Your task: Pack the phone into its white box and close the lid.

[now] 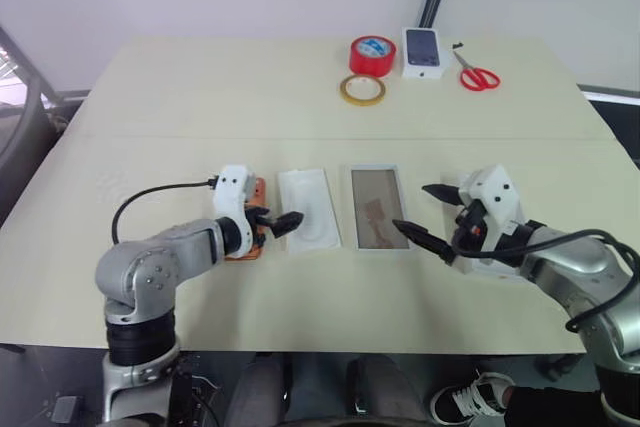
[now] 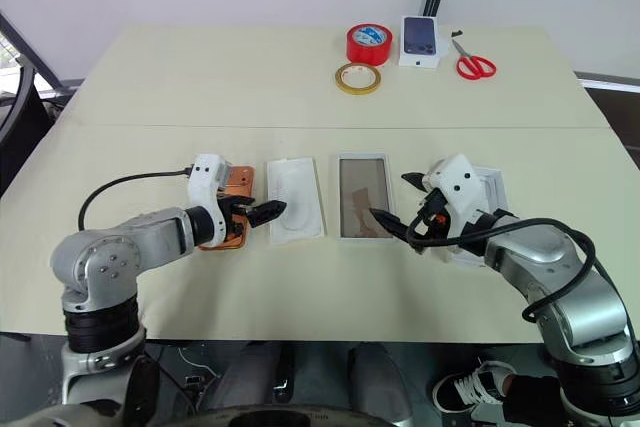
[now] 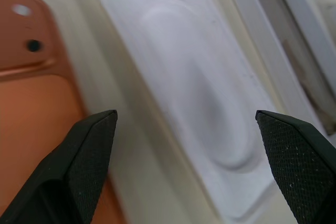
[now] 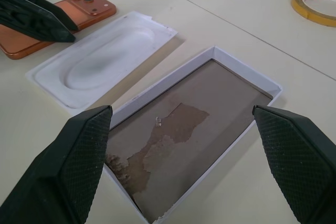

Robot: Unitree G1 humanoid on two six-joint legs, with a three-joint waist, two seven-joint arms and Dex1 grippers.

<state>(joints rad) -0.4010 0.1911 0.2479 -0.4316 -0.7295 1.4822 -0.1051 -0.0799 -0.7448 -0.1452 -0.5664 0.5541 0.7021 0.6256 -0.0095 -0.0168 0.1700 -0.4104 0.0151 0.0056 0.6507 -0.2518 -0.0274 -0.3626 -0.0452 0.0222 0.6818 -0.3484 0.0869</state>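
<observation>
With both grippers' fingers spread, I'd swing the left gripper (image 1: pixel 283 222) right over the white insert, pinching it.

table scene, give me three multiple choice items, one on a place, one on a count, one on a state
1. What lies between the phone and the white box?
A. scissors
B. the white insert
C. a tape roll

2. How many tape rolls are at the table's far side?
A. one
B. two
C. four

3. What state is the white box in?
A. empty, uncovered
B. phone inside
C. closed

Answers:
1 B, the recessed insert sits between them.
2 B, the red roll and the yellow roll.
3 A, its brownish inner face shows bare.
</observation>
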